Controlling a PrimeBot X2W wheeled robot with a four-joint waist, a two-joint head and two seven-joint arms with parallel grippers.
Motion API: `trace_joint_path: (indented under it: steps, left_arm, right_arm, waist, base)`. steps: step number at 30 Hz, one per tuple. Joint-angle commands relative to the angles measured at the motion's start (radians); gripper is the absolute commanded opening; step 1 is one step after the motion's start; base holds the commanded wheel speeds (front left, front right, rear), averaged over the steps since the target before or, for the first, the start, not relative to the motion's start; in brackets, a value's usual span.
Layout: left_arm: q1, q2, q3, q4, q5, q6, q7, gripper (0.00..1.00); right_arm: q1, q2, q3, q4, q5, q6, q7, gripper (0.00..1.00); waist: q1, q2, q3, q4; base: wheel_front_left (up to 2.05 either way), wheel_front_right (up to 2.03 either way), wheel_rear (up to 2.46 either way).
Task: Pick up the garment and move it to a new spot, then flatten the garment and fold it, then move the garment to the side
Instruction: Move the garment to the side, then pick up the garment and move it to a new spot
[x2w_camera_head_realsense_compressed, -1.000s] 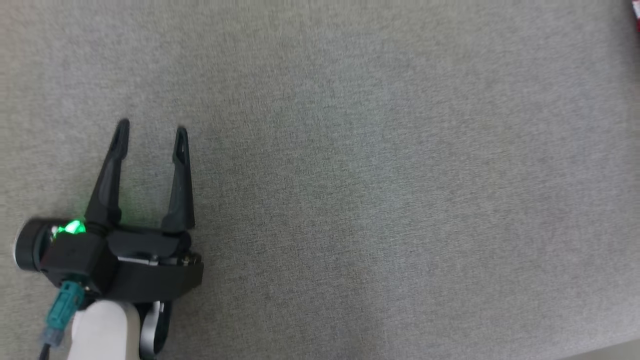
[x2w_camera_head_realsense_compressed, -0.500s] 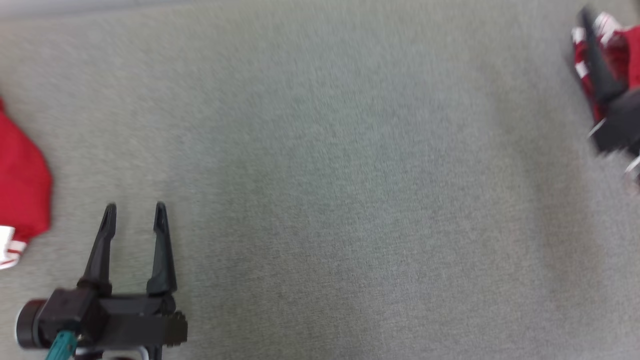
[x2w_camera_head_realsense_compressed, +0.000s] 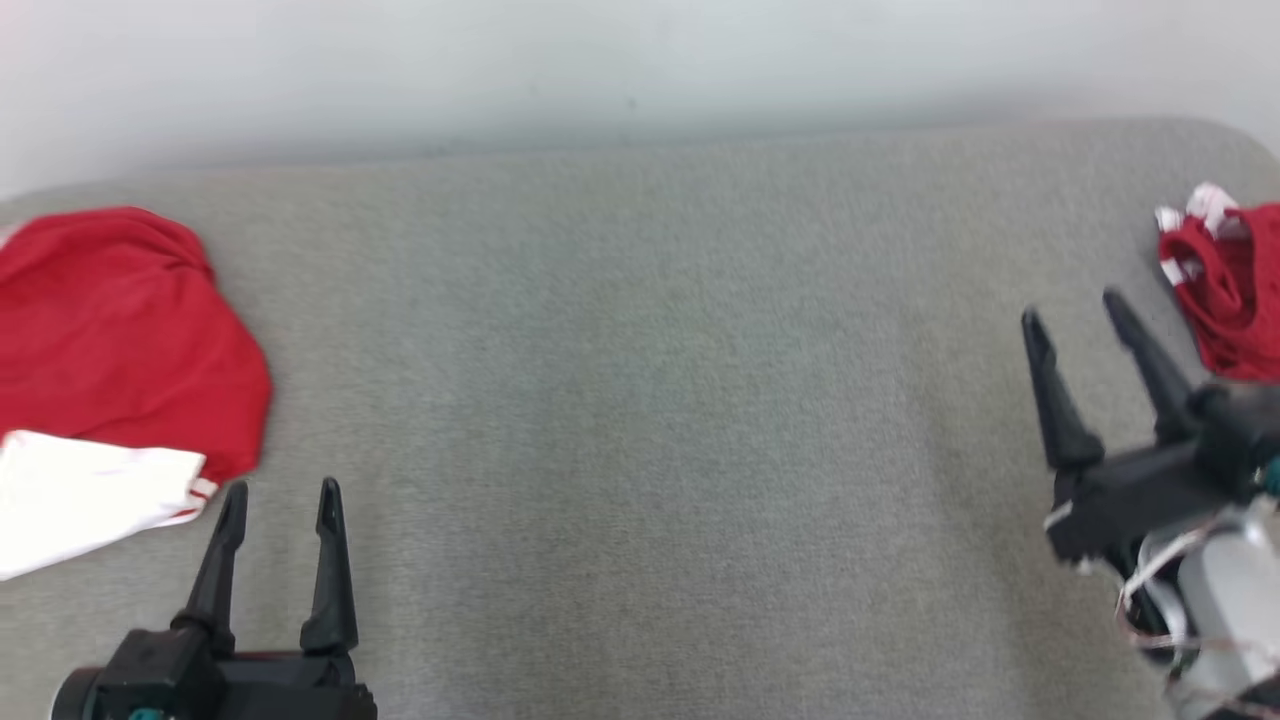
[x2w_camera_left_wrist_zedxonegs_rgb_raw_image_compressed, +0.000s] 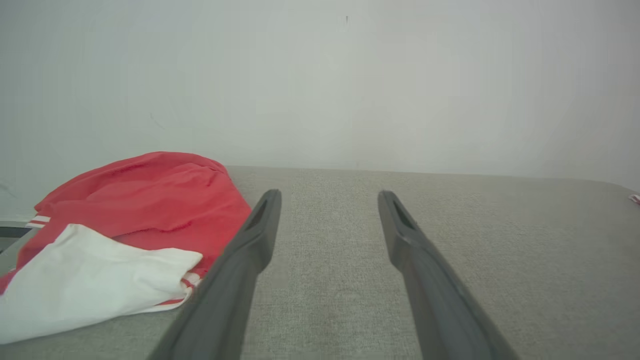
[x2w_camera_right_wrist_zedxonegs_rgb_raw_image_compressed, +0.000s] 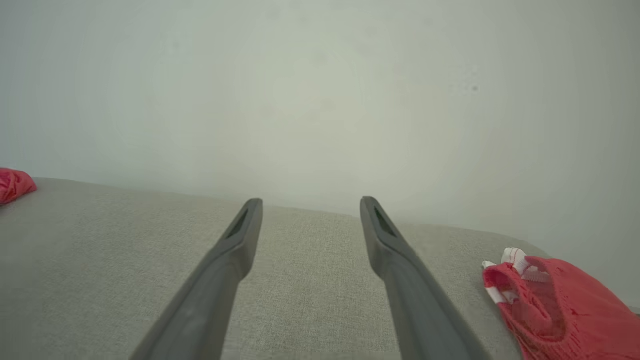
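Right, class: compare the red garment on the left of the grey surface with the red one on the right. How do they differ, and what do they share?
The left garment looks smooth, with a broad white part; the right garment looks open-knit, with narrow white striped trim. The left garment lies spread out; the right garment is bunched. Both are mainly red and lie on the grey surface.

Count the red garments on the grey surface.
2. One red-and-white garment lies at the left, beside the left claw; one red knit garment lies at the right edge, cut off by the frame.
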Motion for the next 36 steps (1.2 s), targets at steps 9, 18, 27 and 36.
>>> trace_joint_path:
  steps: [9,18,27,36]
  left_arm:
    - [0.062,-0.006,0.013,0.035,-0.016,-0.007,0.0,1.0]
    - [0.098,-0.007,0.012,0.05,-0.025,-0.008,0.0,1.0]
    - [0.119,-0.008,0.014,0.069,-0.024,-0.014,0.0,1.0]
    - [0.122,-0.008,0.018,0.074,-0.02,-0.017,0.0,1.0]
  right_arm:
    - [0.228,0.116,-0.099,-0.12,-0.062,-0.003,0.002,1.0]
    - [0.397,0.228,-0.175,-0.226,-0.125,-0.003,0.013,1.0]
    - [0.506,0.306,-0.216,-0.257,-0.152,-0.003,0.019,1.0]
    - [0.532,0.321,-0.22,-0.264,-0.161,-0.003,0.024,1.0]
  waist:
    - [0.0002,0.0,-0.115,0.044]
    - [0.0002,0.0,-0.159,0.039]
    - [0.0002,0.0,-0.193,0.042]
    - [0.0002,0.0,-0.2,0.047]
  base:
    - [0.0,0.0,0.0]
    - [0.0,0.0,0.0]
    - [0.0,0.0,0.0]
    - [0.0,0.0,0.0]
